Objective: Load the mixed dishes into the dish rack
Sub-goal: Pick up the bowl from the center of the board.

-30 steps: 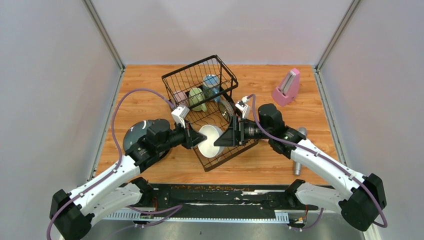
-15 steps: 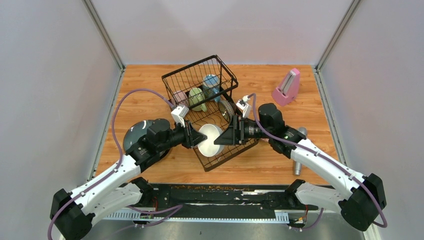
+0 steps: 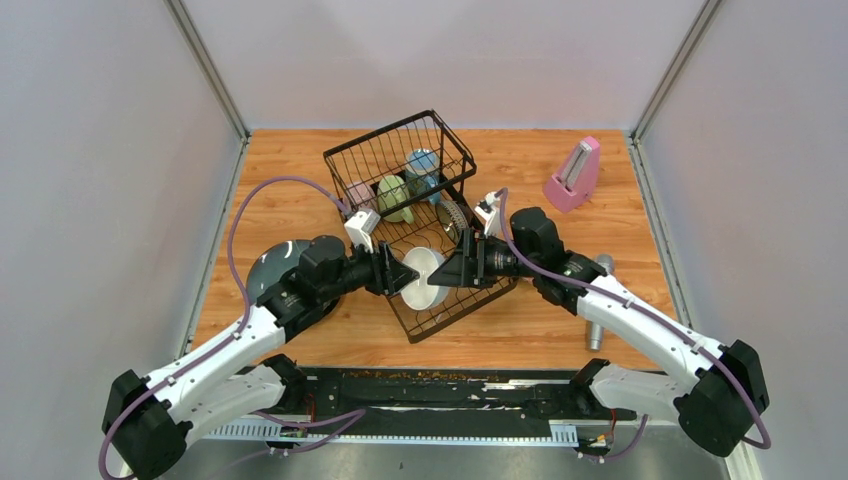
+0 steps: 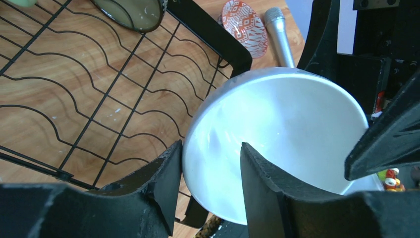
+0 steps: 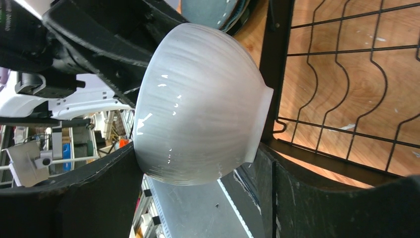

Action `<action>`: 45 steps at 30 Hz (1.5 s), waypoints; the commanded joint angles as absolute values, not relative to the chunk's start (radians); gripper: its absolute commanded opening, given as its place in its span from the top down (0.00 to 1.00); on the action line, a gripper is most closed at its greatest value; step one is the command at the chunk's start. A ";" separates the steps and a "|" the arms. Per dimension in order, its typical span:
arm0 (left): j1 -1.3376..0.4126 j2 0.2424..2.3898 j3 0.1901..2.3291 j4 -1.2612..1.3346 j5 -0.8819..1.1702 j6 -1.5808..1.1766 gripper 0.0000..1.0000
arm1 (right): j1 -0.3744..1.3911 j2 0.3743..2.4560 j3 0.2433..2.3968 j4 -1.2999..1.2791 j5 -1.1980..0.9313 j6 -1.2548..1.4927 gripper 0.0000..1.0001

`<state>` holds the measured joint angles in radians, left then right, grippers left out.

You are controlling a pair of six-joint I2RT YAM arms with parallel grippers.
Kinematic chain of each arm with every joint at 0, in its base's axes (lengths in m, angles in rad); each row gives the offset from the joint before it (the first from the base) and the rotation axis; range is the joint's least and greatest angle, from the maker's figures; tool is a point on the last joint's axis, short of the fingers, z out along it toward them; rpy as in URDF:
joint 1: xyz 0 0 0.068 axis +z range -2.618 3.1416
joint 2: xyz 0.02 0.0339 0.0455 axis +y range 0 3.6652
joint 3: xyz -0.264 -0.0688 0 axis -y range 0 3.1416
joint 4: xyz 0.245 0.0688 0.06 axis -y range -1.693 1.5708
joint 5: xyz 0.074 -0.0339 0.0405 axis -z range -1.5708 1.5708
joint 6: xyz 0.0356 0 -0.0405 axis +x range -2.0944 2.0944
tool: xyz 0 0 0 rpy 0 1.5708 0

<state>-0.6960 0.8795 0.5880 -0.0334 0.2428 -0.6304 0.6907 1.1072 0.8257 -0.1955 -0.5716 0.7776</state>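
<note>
The left arm (image 3: pixel 225 350) and the right arm (image 3: pixel 640 320) are white shells with black joints. A purple cable (image 3: pixel 230 245) runs along each. The left gripper (image 4: pixel 210 151) is matte black with rough-edged fingers (image 4: pixel 158 183).

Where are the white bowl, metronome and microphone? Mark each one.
white bowl (image 5: pixel 198 109): right wrist view, its outer wall.
metronome (image 3: pixel 575 175): top view, its front face.
microphone (image 4: pixel 281 39): left wrist view, its handle.

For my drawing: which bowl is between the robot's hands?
The white bowl, between the left gripper and right gripper. The patterned bowl is on the table, the dark bowl in the dish rack.
</note>
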 commanded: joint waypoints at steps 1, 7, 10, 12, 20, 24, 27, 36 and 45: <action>-0.693 0.876 0.635 -0.036 0.210 -0.626 0.45 | 0.687 1.103 0.863 -0.182 -0.511 0.761 0.46; -0.693 0.854 0.643 -0.107 0.157 -0.616 0.32 | 0.687 1.106 0.864 -0.218 -0.437 0.731 0.46; -0.693 0.834 0.649 -0.147 0.138 -0.603 0.26 | 0.687 1.110 0.873 -0.241 -0.391 0.683 0.46; -0.694 0.821 0.649 -0.164 0.125 -0.597 0.24 | 0.687 1.118 0.882 -0.265 -0.359 0.651 0.46; -0.693 0.755 0.653 -0.238 0.046 -0.571 0.13 | 0.687 1.169 0.924 -0.335 -0.242 0.531 0.47; -0.694 0.716 0.660 -0.280 0.006 -0.555 0.08 | 0.687 1.200 0.948 -0.356 -0.204 0.457 0.48; -0.693 0.697 0.657 -0.297 -0.011 -0.557 0.07 | 0.686 1.223 0.962 -0.359 -0.191 0.417 0.48; -0.693 0.672 0.650 -0.307 -0.035 -0.559 0.06 | 0.686 1.315 1.037 -0.355 -0.119 0.318 0.51; -0.693 0.665 0.653 -0.310 -0.032 -0.562 0.06 | 0.687 1.473 1.135 -0.253 -0.135 0.267 0.51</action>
<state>-0.6960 0.6804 0.6163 -0.3202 -0.0208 -0.5766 0.6903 1.4258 1.0485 -0.3897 -0.1223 0.3134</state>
